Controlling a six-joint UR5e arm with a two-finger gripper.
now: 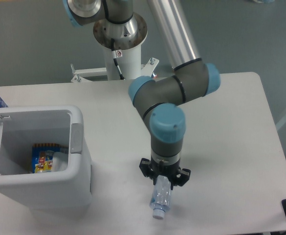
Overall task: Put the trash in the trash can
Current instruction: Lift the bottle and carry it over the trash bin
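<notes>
Nearest us, the clear plastic bottle (161,199) is held about level, cap toward us, in the jaws of the gripper (164,182), which we judge clenched toward its base end, apparently to carry it above the table (231,147). Farther left, the trash can (79,171) stands with lid open, a snack packet (45,157) inside.

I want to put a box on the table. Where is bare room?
The table is bare right of the arm, to its far edge. Also bare between the bin and the arm. Crowded near the front edge, where the gripper holds the bottle.
</notes>
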